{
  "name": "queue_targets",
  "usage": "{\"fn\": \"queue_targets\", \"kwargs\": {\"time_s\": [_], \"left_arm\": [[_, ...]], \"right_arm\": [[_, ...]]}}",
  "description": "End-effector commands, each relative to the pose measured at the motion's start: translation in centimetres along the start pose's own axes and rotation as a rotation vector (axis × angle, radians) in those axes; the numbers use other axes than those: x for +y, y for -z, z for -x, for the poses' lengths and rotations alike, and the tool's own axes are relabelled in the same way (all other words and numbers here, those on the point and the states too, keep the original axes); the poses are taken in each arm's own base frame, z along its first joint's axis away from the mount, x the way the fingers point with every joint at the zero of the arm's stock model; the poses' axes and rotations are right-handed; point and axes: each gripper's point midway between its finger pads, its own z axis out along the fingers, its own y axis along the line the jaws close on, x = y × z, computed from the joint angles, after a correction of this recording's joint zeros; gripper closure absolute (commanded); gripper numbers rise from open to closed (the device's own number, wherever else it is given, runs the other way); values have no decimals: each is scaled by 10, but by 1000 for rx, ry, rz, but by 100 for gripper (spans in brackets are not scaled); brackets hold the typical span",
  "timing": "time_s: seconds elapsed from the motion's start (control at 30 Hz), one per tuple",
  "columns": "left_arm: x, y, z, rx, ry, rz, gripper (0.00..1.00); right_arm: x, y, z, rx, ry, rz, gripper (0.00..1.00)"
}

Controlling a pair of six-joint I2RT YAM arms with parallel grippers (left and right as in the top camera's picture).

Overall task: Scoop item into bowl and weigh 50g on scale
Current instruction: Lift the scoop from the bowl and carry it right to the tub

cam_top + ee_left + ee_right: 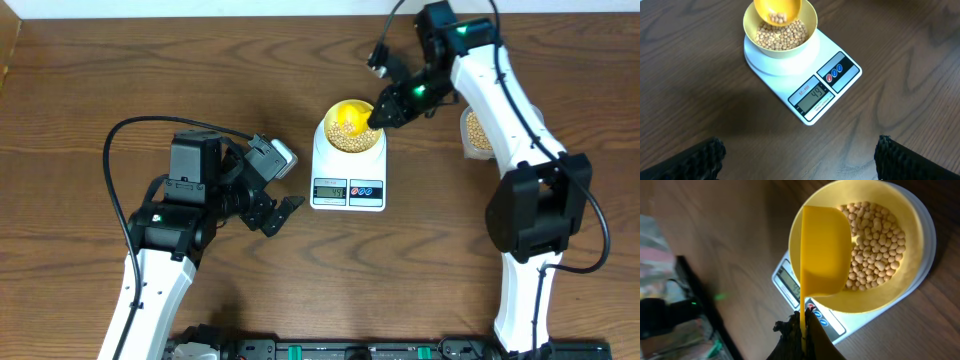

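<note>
The beans (782, 35) are tan, the bowl (811, 25) pale yellow, the scoop (825, 250) brighter yellow. The white scale (850, 71) has a red button (829, 77) and two blue buttons (839, 68); the worktop (700, 90) is dark-brown woodgrain.

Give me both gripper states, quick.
Left gripper: open, holding nothing.
Right gripper: shut on the yellow scoop, over the bowl.

The scale (790, 82) shows "49" on its grey display (815, 97) in the left wrist view. A small printed line (804, 90) at 11 o'clock from the digits is too blurred to read. In the overhead view the digits are legible too.
</note>
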Motion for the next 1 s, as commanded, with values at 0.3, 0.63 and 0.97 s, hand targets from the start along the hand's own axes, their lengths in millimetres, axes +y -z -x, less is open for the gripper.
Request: {"fn": "queue_targets", "kwargs": {"time_s": [0.3, 0.63, 0.97], "left_arm": [[0, 0, -1, -1, -9, -6, 2], [-1, 0, -1, -1, -8, -6, 2], [0, 0, -1, -1, -8, -6, 2]], "right_arm": [[-2, 32, 7, -118, -87, 182, 99], [-1, 45, 8, -153, -100, 210, 99], [3, 60, 11, -197, -61, 230, 99]]}}
